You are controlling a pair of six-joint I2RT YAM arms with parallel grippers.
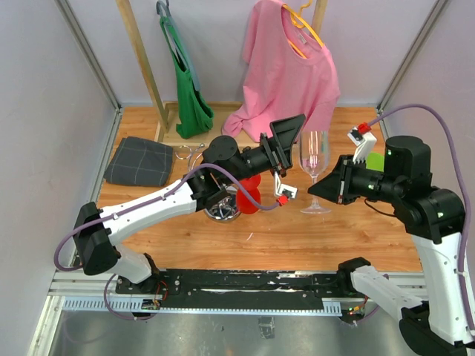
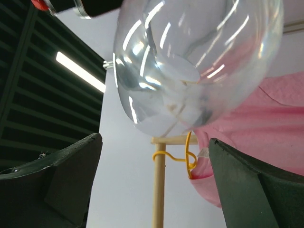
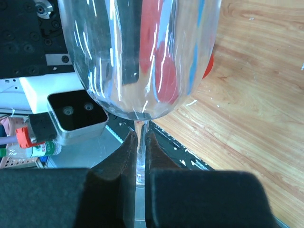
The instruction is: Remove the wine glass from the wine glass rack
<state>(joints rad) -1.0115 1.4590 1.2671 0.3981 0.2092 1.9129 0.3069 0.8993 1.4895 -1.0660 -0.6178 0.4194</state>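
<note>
The clear wine glass [image 1: 315, 159] stands upright at centre right, its foot high over the wooden table. My right gripper [image 1: 318, 188] is shut on its stem from the right, and in the right wrist view the fingers [image 3: 128, 147] pinch the stem just under the bowl [image 3: 142, 57]. My left gripper [image 1: 295, 141] is open and empty just left of the bowl, which fills the top of the left wrist view [image 2: 194, 61]. The chrome wine glass rack [image 1: 223, 212] sits under my left arm, mostly hidden.
A red cup [image 1: 249, 201] lies beside the rack. A folded grey cloth [image 1: 139, 161] lies at the left. A pink T-shirt [image 1: 286, 74] and a green tank top hang on a wooden frame at the back. A green object [image 1: 376, 160] shows behind my right arm.
</note>
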